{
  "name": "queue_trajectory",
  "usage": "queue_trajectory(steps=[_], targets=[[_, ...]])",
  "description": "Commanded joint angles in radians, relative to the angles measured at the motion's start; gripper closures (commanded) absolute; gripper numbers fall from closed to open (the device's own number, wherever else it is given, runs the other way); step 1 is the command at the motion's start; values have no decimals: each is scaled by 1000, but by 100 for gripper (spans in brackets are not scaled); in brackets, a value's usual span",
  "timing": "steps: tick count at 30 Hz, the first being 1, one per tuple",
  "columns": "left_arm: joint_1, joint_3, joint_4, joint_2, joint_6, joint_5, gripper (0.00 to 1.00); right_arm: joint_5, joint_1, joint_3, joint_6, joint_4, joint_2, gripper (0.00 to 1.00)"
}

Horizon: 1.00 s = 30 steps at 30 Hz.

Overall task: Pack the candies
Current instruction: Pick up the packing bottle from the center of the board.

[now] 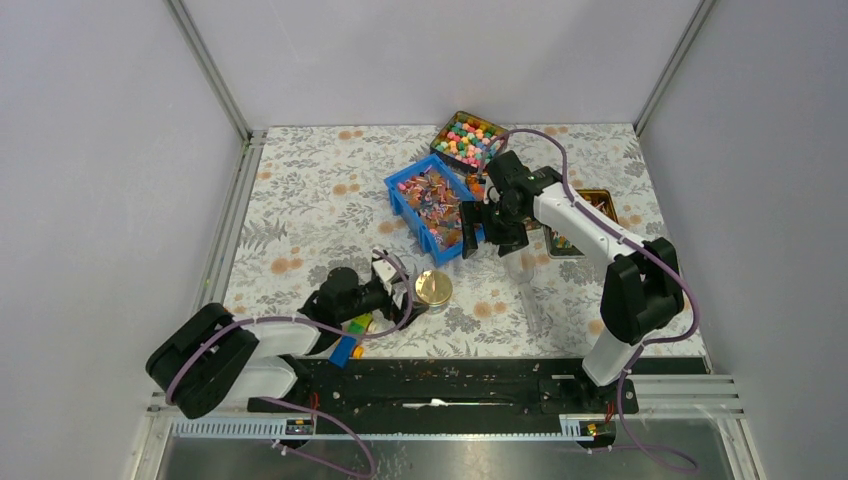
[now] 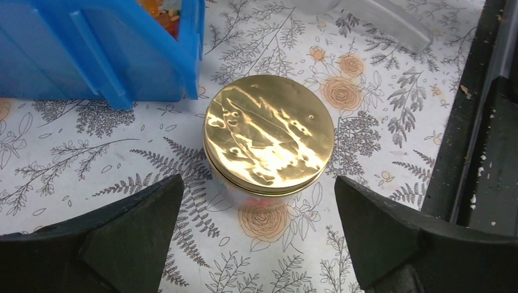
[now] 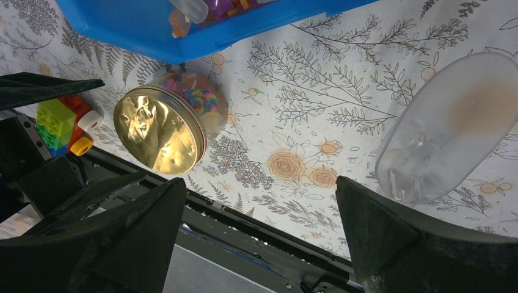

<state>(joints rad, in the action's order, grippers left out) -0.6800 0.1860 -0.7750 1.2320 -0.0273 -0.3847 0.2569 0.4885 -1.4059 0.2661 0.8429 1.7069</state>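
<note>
The candies (image 1: 432,195) lie heaped in a blue bin (image 1: 405,205) at mid-table. Some candies (image 3: 195,97) also show through the side of a glass jar (image 1: 433,288) closed with a gold lid (image 2: 269,143). My left gripper (image 2: 258,178) is open just short of the jar, its fingers (image 2: 140,226) wider than the lid and apart from it. My right gripper (image 1: 490,232) hovers open above the bin's near right corner, and nothing lies between its fingers (image 3: 391,226).
A clear plastic scoop (image 3: 452,128) lies on the floral cloth right of the jar. A tin of pastel balls (image 1: 467,140) stands behind the bin, another tin (image 1: 592,205) at the right. Toy bricks (image 3: 58,119) sit by the left arm. The black base rail (image 2: 482,122) runs close by.
</note>
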Motion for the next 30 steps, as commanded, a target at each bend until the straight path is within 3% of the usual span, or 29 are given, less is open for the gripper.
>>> queue_trajectory(steps=[1, 11, 30], targets=[[-5, 11, -153, 75, -4, 5, 1, 28, -18, -33, -2, 3, -1, 0], [-21, 34, -228, 247, 54, -65, 1, 44, -43, -31, -13, 7, -3, 0], [-31, 96, -596, 630, 90, -91, 1, 82, -51, -37, 42, 50, -9, 0]])
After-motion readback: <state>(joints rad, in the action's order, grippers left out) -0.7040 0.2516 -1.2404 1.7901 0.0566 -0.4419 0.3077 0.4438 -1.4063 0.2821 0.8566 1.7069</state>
